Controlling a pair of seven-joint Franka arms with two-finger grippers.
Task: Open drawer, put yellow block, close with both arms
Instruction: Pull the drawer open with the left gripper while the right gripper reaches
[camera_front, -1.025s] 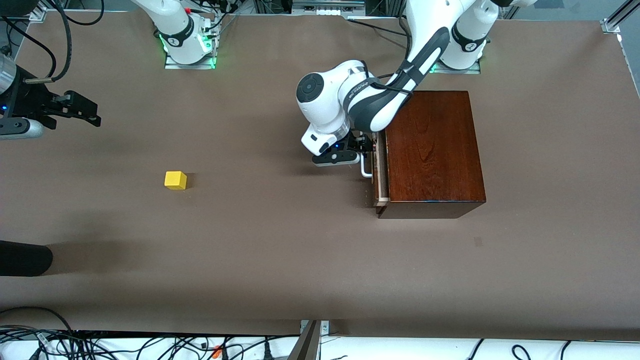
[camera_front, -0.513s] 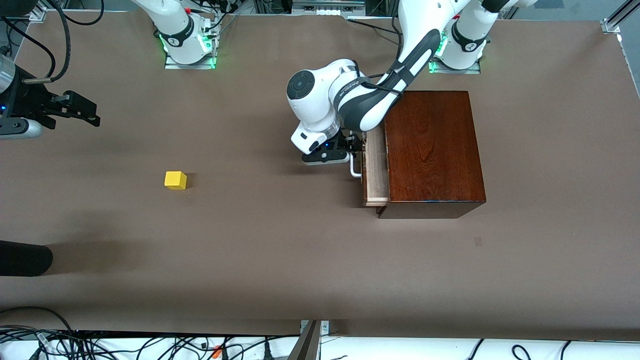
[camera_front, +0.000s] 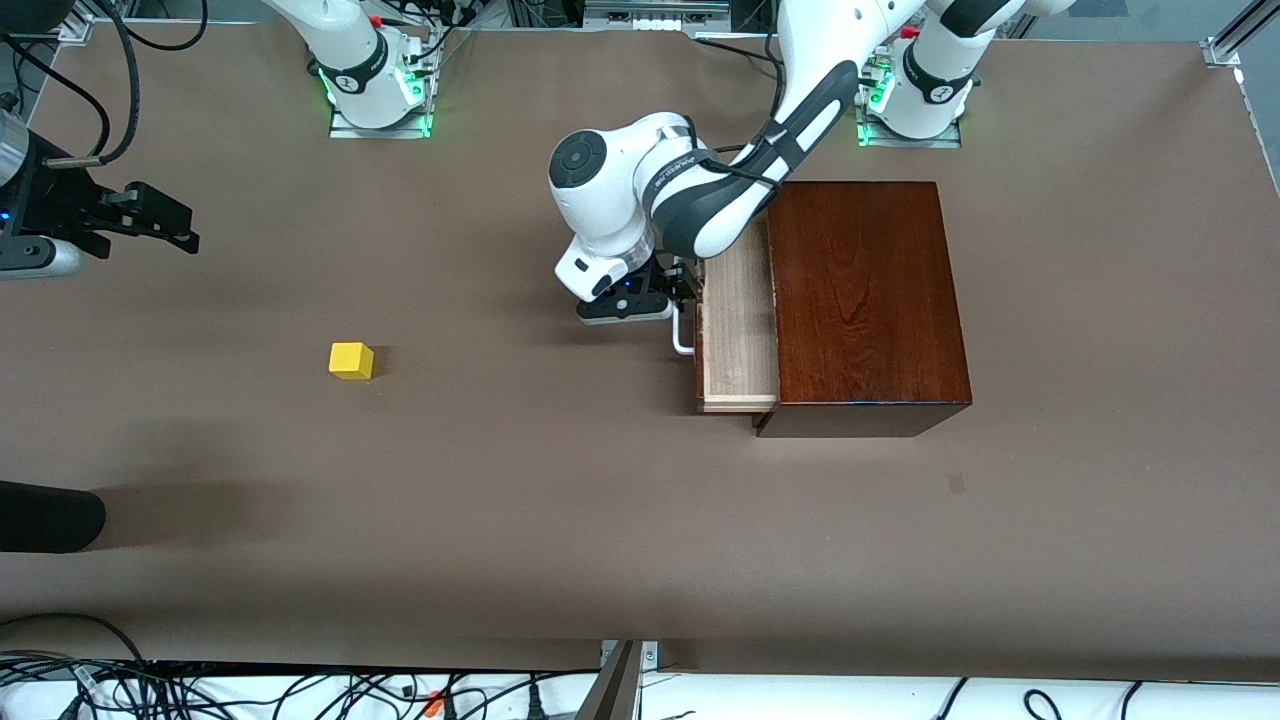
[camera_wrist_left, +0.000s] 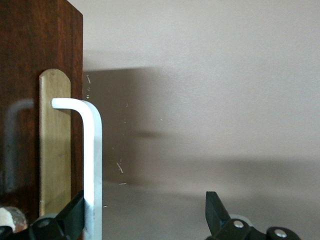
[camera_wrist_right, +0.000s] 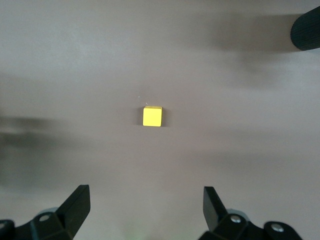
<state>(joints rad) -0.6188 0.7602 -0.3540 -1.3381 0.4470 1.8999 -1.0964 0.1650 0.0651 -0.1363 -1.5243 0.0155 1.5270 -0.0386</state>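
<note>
Pulling stage: left gripper (camera_front: 683, 300) at the handle (camera_front: 683, 333), fingers spread around the bar; drawer (camera_front: 738, 330) partly out of the box (camera_front: 866, 300). Block (camera_front: 351, 360) on the table, well apart from the box, toward the right arm's end. Right gripper (camera_front: 185, 228) waits there, fingers spread, the nearer arm.

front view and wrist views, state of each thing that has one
pale wood drawer with white bar handle: partly open
small yellow block: loose on table
left gripper: open, one finger hooks the handle
right gripper: open, above the block
</note>
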